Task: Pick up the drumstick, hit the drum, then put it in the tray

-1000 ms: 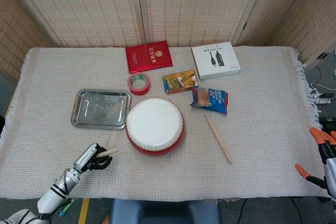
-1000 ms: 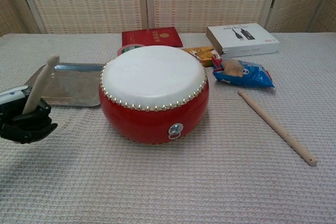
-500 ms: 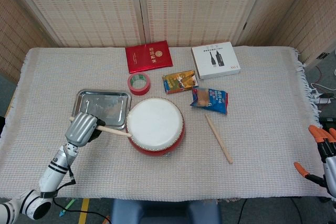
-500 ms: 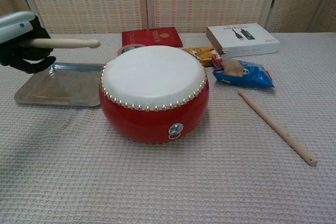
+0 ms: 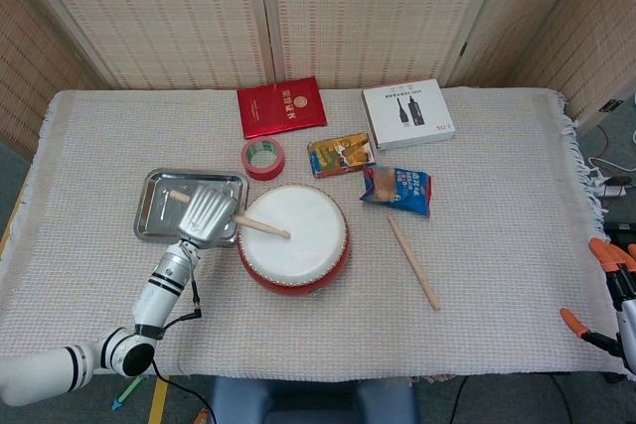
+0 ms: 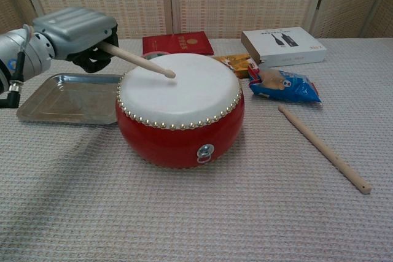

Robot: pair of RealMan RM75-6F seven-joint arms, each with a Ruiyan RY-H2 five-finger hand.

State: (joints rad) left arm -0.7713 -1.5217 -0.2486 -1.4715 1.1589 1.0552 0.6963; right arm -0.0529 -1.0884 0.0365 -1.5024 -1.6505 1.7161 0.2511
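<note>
The left hand [image 5: 207,215] reaches inward with fingers [image 6: 92,59] curled closed, while the right hand [image 5: 618,297] hangs at the table's edge.

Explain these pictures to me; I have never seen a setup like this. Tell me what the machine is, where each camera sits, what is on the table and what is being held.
This is a two-armed robot with humanlike hands, steered by a person. The head view looks down from above; the chest view looks across the table from lower down.

The left hand grips a drumstick, its tip at the white skin of the red drum. The right hand shows only at the head view's edge, holding nothing.

On the cloth-covered table lie a metal tray beside the drum, a second drumstick, a roll of red tape, a red booklet, a white box and two snack packets.
</note>
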